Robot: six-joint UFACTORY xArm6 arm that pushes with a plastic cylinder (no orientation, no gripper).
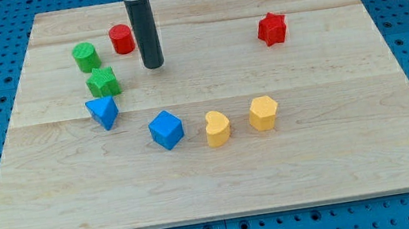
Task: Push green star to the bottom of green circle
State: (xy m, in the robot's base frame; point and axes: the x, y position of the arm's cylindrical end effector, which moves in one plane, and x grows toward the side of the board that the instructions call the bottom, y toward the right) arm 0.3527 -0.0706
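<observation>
One green star point(104, 82) lies left of and below my tip point(153, 65), apart; tip bare, touching nothing. Green circle point(86, 56) just above star, upper left of frame.

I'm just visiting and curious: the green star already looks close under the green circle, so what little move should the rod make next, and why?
Probably a small pull away, or no push at all. The green star already sits just below the green circle, slightly toward the view's right. My tip stands to the star's right, apart from it and beside the red cylinder. At most, I might nudge the star a little leftward.
</observation>
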